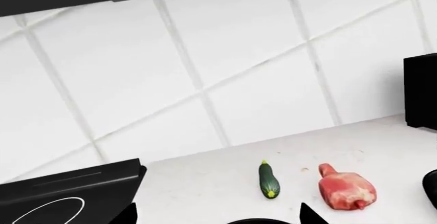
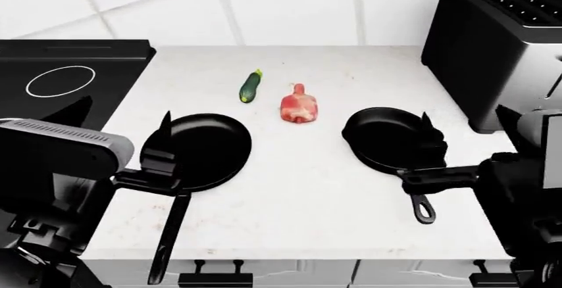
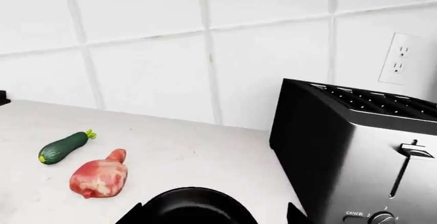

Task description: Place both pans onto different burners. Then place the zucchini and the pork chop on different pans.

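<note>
On the white counter lie a shallow pan (image 2: 209, 148) with a long thin handle and, to the right, a deeper pan (image 2: 385, 138) with a short handle. Behind and between them are the dark green zucchini (image 2: 251, 86) and the pink pork chop (image 2: 299, 106). My left gripper (image 2: 123, 118) is open, one finger over the shallow pan's left rim. My right gripper (image 2: 464, 120) is open at the deeper pan's right edge. In the left wrist view the zucchini (image 1: 269, 180) and pork chop (image 1: 346, 189) lie beyond the open gripper (image 1: 217, 214). The right wrist view shows the deeper pan (image 3: 191, 206) between the open gripper's (image 3: 215, 215) fingertips.
The black cooktop (image 2: 105, 58) sits at the far left, and one white burner ring (image 2: 60, 81) shows on it. A black toaster (image 2: 491, 45) stands at the back right, close to the right arm. A wall outlet (image 3: 401, 59) is above it. The tiled wall runs behind the counter.
</note>
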`<state>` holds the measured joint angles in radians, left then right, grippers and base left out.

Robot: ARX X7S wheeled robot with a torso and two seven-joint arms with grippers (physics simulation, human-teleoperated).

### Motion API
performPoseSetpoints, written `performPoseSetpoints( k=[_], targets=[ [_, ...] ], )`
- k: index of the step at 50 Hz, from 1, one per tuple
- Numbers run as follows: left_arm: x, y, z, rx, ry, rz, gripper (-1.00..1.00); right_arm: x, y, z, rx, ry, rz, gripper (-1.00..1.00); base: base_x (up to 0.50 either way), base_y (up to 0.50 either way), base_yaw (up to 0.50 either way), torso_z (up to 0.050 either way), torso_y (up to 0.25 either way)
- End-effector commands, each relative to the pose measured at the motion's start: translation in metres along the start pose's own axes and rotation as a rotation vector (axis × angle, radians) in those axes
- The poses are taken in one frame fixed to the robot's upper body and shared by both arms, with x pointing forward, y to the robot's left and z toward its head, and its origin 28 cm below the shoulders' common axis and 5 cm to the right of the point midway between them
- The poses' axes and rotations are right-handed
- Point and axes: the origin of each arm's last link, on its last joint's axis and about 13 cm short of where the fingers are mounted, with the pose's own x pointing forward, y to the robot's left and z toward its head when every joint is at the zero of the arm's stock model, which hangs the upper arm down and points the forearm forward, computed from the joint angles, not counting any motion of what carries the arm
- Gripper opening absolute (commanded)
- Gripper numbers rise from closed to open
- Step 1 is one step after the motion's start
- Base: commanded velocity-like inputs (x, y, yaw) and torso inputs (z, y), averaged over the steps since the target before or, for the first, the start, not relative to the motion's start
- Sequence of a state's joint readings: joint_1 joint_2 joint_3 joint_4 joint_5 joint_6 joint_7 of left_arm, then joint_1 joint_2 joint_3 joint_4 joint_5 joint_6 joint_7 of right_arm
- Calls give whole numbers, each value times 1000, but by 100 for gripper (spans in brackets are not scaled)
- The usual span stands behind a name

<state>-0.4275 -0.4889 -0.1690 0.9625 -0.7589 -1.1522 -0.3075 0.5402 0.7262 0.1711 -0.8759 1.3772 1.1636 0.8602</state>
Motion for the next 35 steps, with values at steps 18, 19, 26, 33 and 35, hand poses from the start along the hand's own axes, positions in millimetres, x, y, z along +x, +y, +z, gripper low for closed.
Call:
performPoseSetpoints(
  k=[18,19,26,33,35],
  targets=[
    [0,2,-12,-41,18,-7,100,8,6,4,-13,431,59,100,0,0,0,0,0],
    [0,2,-12,-42,17,-9,100,8,6,3,-12,438,55,100,0,0,0,0,0],
    [0,4,-13,-47,16,-5,100,16,5,-7,-10,482,39,100,0,0,0,0,0],
    [0,5,-13,-43,12,4,100,27,4,-16,5,514,34,100,0,0,0,0,0],
    [0,5,-14,-43,11,4,100,30,5,-18,13,518,39,100,0,0,0,0,0]
  ],
)
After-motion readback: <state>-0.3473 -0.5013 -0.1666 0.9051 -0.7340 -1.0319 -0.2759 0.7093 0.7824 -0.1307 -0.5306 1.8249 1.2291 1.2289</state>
